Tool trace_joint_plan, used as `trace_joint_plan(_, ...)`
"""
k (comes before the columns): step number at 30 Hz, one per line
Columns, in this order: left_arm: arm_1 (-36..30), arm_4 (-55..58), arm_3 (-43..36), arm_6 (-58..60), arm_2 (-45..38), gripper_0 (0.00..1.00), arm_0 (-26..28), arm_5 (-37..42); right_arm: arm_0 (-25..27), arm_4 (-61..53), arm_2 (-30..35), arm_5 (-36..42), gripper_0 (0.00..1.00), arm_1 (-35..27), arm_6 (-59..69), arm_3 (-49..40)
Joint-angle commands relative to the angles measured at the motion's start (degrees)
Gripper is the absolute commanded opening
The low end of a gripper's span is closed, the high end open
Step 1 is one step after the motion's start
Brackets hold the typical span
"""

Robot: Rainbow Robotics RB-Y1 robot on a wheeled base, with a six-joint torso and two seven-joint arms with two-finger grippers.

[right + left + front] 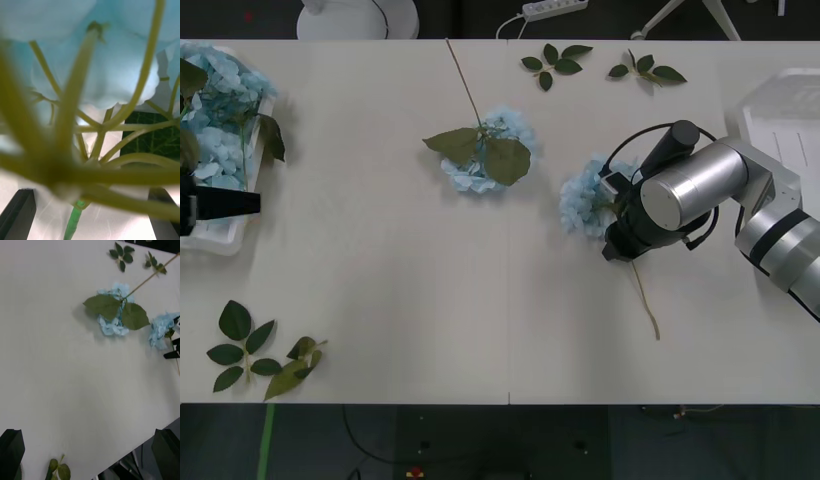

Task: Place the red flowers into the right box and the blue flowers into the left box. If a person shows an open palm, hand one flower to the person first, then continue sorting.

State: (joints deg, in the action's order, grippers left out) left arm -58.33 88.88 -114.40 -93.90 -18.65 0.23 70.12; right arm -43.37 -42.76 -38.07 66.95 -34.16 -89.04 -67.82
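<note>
Two arms are seen over the white table (380,280). At right centre of the front view the right arm is bent down, its right gripper (90,215) lowered onto a blue flower (585,205) whose stalk trails toward the lower right. In the right wrist view the black fingers (18,212) are shown spread at the two corners, with the blurred stems and pale blue head between them and nothing clamped. At the left edge of the front view the left gripper (220,205) is held beside the left box (225,238), where several blue flowers (220,110) are piled; in the left wrist view its fingers (11,450) are set wide apart above bare table. A second loose blue flower (485,150) is laid at upper centre, leaves uppermost. The right box (780,115) is seen at the upper right edge. Leaf sprigs (260,355) are scattered at lower left and along the top.
</note>
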Motion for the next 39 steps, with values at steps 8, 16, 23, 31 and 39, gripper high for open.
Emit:
trace_joint_plan(8, 8.5, -18.8, 5.5, 16.9, 23.9, 1.0, -26.7, -0.9, -1.6, 0.0, -1.7, -5.5, 0.12, 2.2, -0.2, 3.3)
trace_joint_plan(16, 14.3, -22.6, 14.6, 20.6, 27.7, 1.0, -35.4, -3.7, -1.5, 0.6, -2.3, -7.0, 0.0, 2.2, -0.5, 4.5)
trace_joint_plan(23, 17.2, -22.8, 23.1, 20.6, 32.0, 1.0, -45.4, -3.2, -1.7, -0.9, -2.2, -7.0, 0.0, 1.3, -1.0, 4.1)
trace_joint_plan(31, 19.1, -25.5, 28.9, 20.7, 37.3, 1.0, -58.2, 4.5, -1.8, -13.1, 4.3, -1.3, 0.0, -8.2, -2.5, -10.2)
trace_joint_plan(39, 17.6, -24.4, 28.5, 19.7, 42.7, 1.0, -64.9, 11.9, -1.8, -29.5, 17.9, 3.5, 0.0, -12.2, -5.1, -20.4)
